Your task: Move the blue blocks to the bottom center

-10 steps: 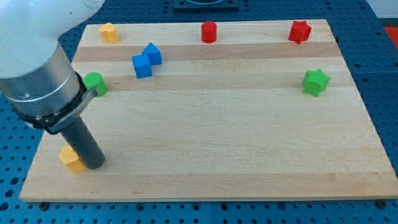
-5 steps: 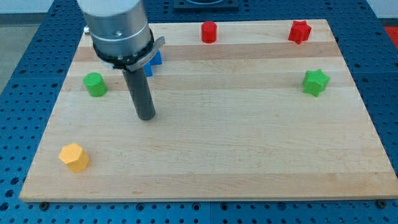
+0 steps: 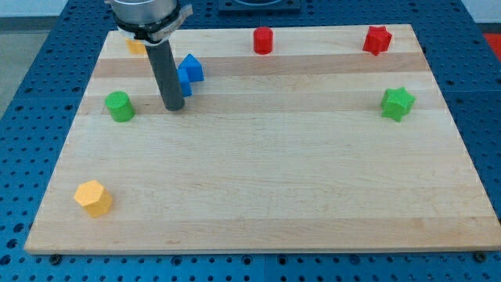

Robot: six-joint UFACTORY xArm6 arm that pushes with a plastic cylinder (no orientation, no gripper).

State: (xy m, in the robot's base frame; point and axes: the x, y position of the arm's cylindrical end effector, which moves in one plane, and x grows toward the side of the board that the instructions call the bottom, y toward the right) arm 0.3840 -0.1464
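Blue blocks: two of them near the board's top-left, well apart from the bottom centre. One blue block (image 3: pixel 192 67) shows fully, roof-like in shape; the other blue cube (image 3: pixel 184 81) sits just below-left of it and is half hidden by the rod.
Tip: my tip (image 3: pixel 174 108) rests on the board (image 3: pixel 313 180) just below-left of the cube, at or near its lower-left corner; I cannot tell if it touches.
Hand state: no gripper here, only a straight dark rod holding nothing; wide or narrow does not apply.
Progress: judged not yet begun, since both blues lie far from the bottom edge's middle.
Next move: likely the tip has to get round to the top side of the pair, then push down and toward the view's right.
Risk, splitting: the two blues are offset, so a push on one may slide past the other and leave it behind.
Risk, wrong side: from where the tip stands, a push would drive the cube toward the top edge or the right, away from the goal.
Risk, bystanders: the green cylinder (image 3: pixel 120 106) sits near the left edge beside the tip, and a yellow block (image 3: pixel 137 45) hides behind the rod at the top-left corner; a wide swing could knock either.
Elsewhere: the yellow hexagon (image 3: pixel 93 197) near the bottom-left corner lies off the likely path.
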